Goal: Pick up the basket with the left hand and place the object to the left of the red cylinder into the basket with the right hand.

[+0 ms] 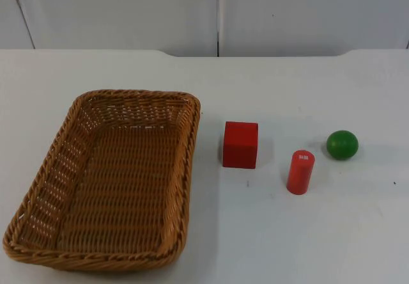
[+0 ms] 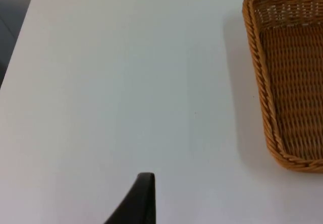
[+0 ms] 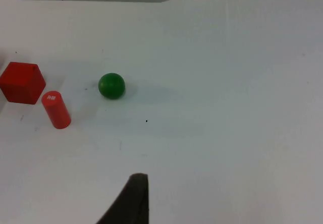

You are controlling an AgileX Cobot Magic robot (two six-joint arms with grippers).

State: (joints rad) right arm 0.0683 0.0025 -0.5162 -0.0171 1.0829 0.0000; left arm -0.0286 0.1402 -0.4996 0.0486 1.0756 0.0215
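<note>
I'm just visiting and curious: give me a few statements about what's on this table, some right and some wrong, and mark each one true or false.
1. The woven wicker basket holds nothing. True.
2. The red wooden cube lies between the basket and the red cylinder. True.
3. The green ball sits inside the basket. False: it rests on the white table, on the far side of the cylinder from the cube.
4. The red cylinder lies flat on its side. False: it stands upright.
5. A gripper is lifting the basket. False: the basket rests on the table, untouched.
</note>
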